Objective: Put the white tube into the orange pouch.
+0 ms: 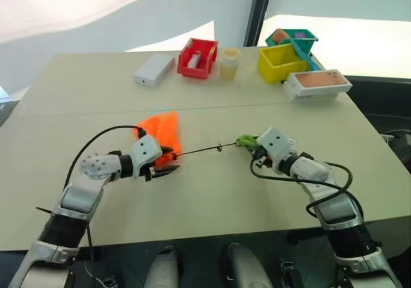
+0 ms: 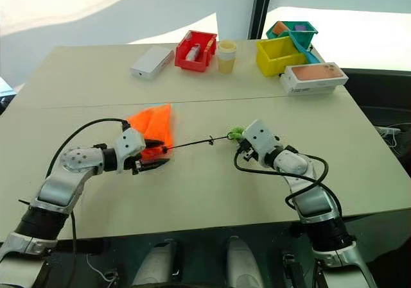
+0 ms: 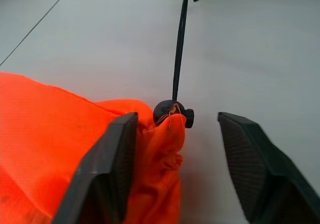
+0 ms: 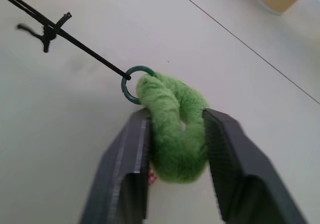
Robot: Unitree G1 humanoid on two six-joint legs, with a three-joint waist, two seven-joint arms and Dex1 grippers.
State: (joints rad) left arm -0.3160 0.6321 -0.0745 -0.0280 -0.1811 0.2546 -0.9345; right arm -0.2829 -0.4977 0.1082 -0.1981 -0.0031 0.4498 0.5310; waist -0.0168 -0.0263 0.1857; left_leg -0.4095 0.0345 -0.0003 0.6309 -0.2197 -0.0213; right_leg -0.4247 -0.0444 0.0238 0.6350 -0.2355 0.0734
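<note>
1. The large beige bench (image 1: 212,185) carries everything; a thin seam runs across it from side to side.
2. My left gripper (image 1: 168,168) sits toward the near left part of the bench. In its wrist view the fingers (image 3: 112,169) stand wide apart; one rests against the gathered orange cloth, the other is clear of it with bare bench between. Nothing is clamped.
3. My right gripper (image 1: 252,148) sits near the middle right of the bench. Its fingers (image 4: 131,159) flank the fuzzy green loop on both sides; I cannot tell whether they press it or merely bracket it.
4. The bright orange soft fabric pouch (image 1: 162,131) lies just on the near side of the seam, left of centre, its neck bunched at a round black cord stopper (image 3: 170,113).
5. A yellow plastic bin (image 1: 279,63), a red plastic bin (image 1: 198,58) and a flat white rectangular box (image 1: 154,69) line the far edge.
6. A thin dark cord (image 1: 204,150) runs taut from the stopper across to a small green ring (image 4: 131,84) on the green fuzzy loop (image 4: 175,129), with a knot partway along.
7. The white tube: I cannot make it out; the pouch mouth is drawn shut.
</note>
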